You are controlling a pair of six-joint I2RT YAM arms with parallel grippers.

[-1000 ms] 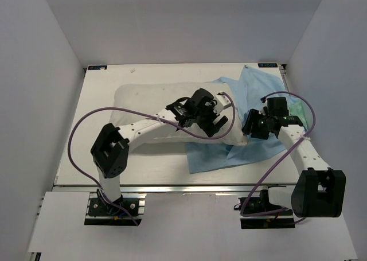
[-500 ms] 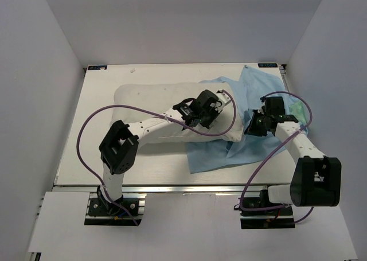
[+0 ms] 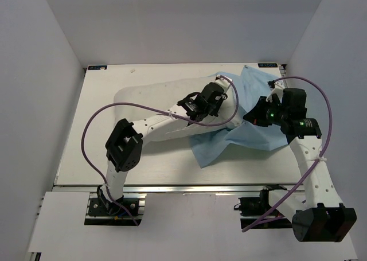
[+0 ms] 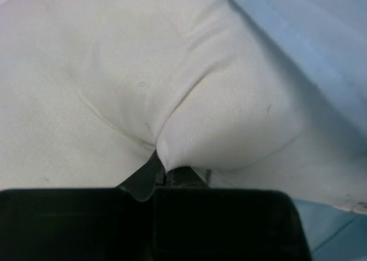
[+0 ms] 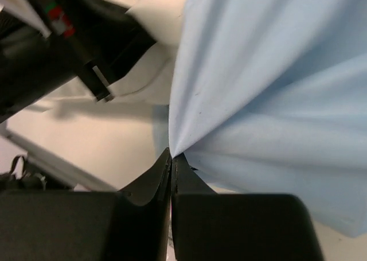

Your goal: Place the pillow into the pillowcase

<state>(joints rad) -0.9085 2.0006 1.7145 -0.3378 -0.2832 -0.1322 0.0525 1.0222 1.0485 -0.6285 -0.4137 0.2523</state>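
The left gripper (image 4: 163, 169) has its jaws pressed together on a pinched fold of the pillow (image 3: 143, 97). White fabric puckers into a ridge right at the fingertips and bulges out beyond them on both sides. From these jaws the pillow's long axis runs crosswise over the table (image 3: 86, 158). Most of its length stretches away toward the left arm's side, while the short end near the jaws points at the pillowcase (image 3: 252, 137) and lies on its light blue cloth. The right gripper (image 5: 172, 158) has its jaws closed on a gathered edge of the pillowcase, and the blue fabric fans out from the tips in taut folds. Seen from these jaws, the pillow's end and the left gripper sit just beyond, on the left arm's side.
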